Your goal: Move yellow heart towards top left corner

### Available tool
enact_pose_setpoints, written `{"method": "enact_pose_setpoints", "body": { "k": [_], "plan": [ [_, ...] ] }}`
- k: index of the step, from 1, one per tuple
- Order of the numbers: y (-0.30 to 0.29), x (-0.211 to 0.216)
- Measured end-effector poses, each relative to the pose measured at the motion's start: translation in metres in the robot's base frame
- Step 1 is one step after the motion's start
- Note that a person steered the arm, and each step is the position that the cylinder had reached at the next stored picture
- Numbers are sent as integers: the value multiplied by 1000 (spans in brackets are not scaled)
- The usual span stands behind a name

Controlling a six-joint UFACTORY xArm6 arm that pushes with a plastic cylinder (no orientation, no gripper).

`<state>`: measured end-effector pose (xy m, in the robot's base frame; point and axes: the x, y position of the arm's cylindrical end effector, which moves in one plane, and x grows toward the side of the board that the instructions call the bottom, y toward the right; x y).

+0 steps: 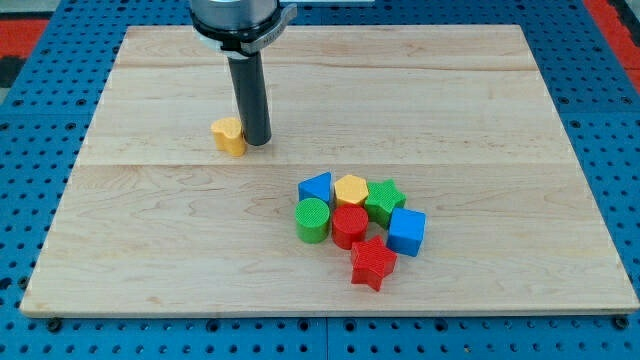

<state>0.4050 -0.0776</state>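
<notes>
The yellow heart (229, 136) lies on the wooden board (150, 220), left of the middle and in the upper half. My tip (258, 142) stands right beside the heart on its right side, touching or nearly touching it. The dark rod rises straight up from there to the arm at the view's top.
A cluster of blocks sits right of centre in the lower half: a blue triangle (316, 188), a yellow hexagon (351, 190), a green star (384, 200), a green cylinder (312, 220), a red cylinder (349, 227), a blue cube (406, 232) and a red star (372, 263).
</notes>
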Motion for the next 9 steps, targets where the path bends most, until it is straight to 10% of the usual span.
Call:
{"method": "enact_pose_setpoints", "body": {
  "k": [4, 9],
  "plan": [
    [-1, 54],
    [-35, -38]
  ]
}}
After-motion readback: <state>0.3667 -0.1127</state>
